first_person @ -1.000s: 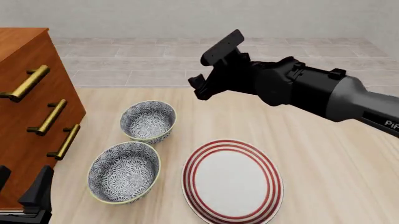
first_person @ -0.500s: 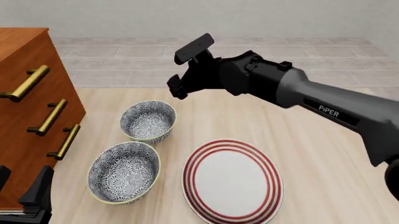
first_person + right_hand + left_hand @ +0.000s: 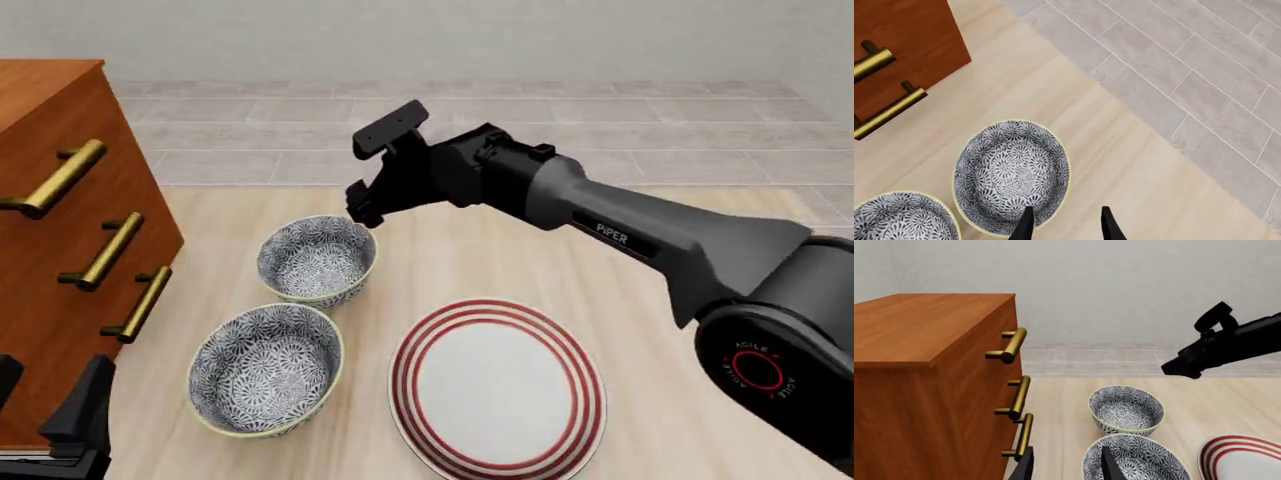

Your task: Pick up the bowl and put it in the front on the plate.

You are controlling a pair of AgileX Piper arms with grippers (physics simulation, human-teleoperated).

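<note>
Two alike floral bowls sit on the table. The far bowl point(image 3: 316, 260) point(image 3: 1011, 175) point(image 3: 1126, 408) lies just beyond the near bowl point(image 3: 264, 368) point(image 3: 1137, 460) point(image 3: 901, 217). The red-ringed white plate point(image 3: 497, 388) point(image 3: 1241, 457) lies right of the near bowl. My right gripper point(image 3: 360, 208) point(image 3: 1066, 225) point(image 3: 1181, 367) hovers open above the far bowl's rim on the side away from the cabinet, holding nothing. My left gripper point(image 3: 47, 395) point(image 3: 1067, 469) stands open and empty at the front left, close beside the near bowl.
A wooden drawer cabinet point(image 3: 67, 220) point(image 3: 934, 365) point(image 3: 901, 40) with brass handles point(image 3: 107, 250) stands at the left, close to both bowls. The pale wood tabletop point(image 3: 694, 300) stretches right of the plate, and grey tiled floor point(image 3: 267, 130) lies beyond its far edge.
My right arm has swung left and down, bringing its gripper from above the table's middle to just over the far bowl. Bowls, plate and left gripper have not moved.
</note>
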